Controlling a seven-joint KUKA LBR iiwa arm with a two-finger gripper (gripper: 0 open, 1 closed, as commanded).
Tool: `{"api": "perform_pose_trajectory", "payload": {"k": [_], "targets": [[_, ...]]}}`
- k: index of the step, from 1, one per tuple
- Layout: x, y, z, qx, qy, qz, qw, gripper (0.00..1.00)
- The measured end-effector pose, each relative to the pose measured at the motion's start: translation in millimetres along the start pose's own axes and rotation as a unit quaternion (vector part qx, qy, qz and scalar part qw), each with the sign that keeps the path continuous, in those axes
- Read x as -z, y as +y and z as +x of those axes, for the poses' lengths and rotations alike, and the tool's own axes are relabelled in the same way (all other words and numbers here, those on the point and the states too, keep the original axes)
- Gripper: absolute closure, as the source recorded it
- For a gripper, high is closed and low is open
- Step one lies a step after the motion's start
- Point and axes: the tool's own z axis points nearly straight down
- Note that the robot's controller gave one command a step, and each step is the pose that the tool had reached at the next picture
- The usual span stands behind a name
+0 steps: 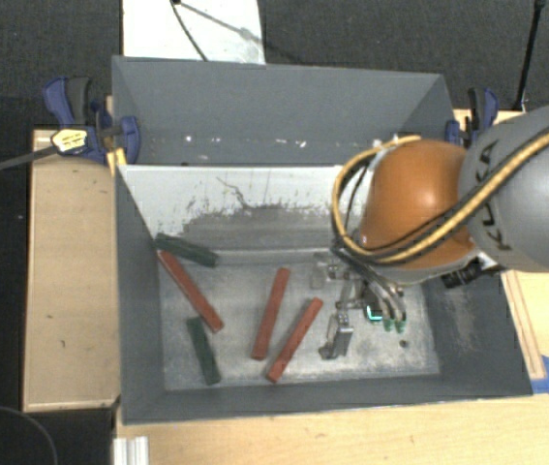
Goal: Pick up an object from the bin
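My gripper (337,342) hangs low over the right half of the bin floor, under the orange wrist cover. One metal finger (335,340) shows, its tip close to the floor just right of a red stick (294,339) that lies slanted. A second red stick (271,313) lies a little further left, nearly parallel to the first. Nothing is visible between the fingers.
On the left of the bin floor lie a third red stick (190,292), a dark green stick (186,251) near the back wall and another dark green stick (202,351) near the front. The arm covers the right rear of the bin.
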Motion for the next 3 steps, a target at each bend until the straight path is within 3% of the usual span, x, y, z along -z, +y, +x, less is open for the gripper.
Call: {"api": "perform_pose_trajectory", "payload": {"k": [1,2,3], "targets": [[-92,8,7.6,0.329,-0.0044,0.001,0.9442,0.0],[-91,7,8.2,0.326,-0.0036,0.001,0.9453,1.0],[73,17,11.4,0.321,-0.0075,0.002,0.9469,1.0]]}}
